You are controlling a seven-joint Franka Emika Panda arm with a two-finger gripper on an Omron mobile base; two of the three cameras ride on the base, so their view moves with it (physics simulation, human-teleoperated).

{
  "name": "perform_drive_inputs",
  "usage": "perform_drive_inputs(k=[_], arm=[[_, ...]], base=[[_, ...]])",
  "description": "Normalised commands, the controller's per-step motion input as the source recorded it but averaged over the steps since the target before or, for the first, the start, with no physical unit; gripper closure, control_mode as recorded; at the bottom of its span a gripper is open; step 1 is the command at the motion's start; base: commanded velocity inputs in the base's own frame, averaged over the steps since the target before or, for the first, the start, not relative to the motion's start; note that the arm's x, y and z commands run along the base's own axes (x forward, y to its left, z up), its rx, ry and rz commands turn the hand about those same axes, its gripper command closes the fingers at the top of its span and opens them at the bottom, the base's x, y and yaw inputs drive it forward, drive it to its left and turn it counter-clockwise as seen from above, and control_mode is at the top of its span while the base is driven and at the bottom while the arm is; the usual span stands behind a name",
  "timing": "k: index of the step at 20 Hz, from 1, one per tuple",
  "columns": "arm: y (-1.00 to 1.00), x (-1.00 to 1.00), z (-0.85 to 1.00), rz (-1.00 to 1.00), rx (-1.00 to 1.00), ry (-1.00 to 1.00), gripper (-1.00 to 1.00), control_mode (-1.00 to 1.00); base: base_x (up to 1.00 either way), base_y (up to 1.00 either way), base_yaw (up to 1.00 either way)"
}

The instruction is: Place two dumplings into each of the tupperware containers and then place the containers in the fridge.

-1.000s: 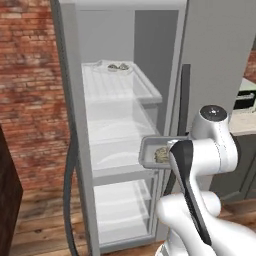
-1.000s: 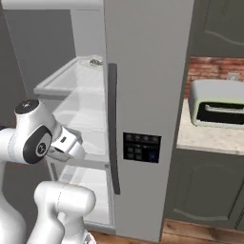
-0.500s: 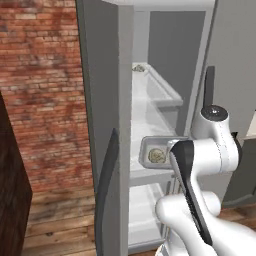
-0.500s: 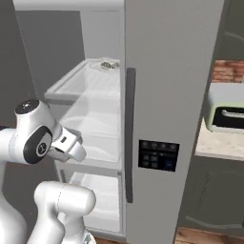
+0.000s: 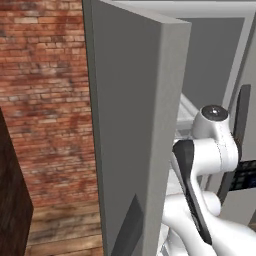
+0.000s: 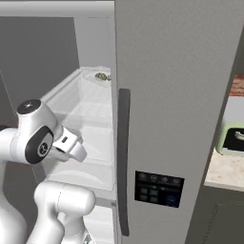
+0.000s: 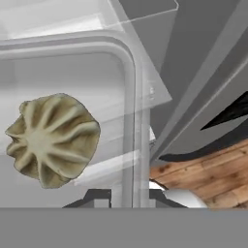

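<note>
So the fingers are clamped down on the rim of a tupperware container. In the hand view the tray's raised grey rim runs up from the finger tips and curves around a corner at the top, with one dumpling sitting on its floor just left of the rim. I can't see a second dumpling in it from here; the tray runs off the left edge. As for its long axis, I can't really tell: only one corner shows, with one side running straight away from the fingers.

What's changed: half a second ago the left base view looked into the fridge past the door's edge, now the open door blocks most of it. The whole picture shifted, so that's the base driving closer, not the fridge moving. The carried tray was visible by the arm then; now the door hides it.

In the right base view the other container, with dumplings in it, is already on the fridge's top shelf. My guess is we're on the last delivery.
</note>
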Motion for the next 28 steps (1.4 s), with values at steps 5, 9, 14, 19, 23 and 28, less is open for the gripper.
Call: perform_drive_inputs(k=[5, 9, 14, 19, 23, 28], arm=[[-0.08, 0.00, 0.28, 0.04, 0.30, -0.25, 1.00, -1.00], [0.08, 0.00, 0.53, -0.23, 0.13, -0.29, 1.00, -1.00], [0.19, 0.01, 0.71, -0.35, 0.00, -0.07, 1.00, -1.00], [0.00, 0.32, 0.51, -0.08, 0.17, -0.09, 1.00, -1.00], [0.19, 0.68, 0.20, 0.08, 0.04, 0.05, 1.00, -1.00], [0.48, 0.77, 0.00, 0.05, -0.04, 0.08, 1.00, -1.00]], base=[[0.00, 0.00, 0.00], [0.00, 0.00, 0.00], [0.00, 0.00, 0.00], [0.00, 0.00, 0.00], [0.00, 0.00, 0.00], [0.00, 0.00, 0.00]])
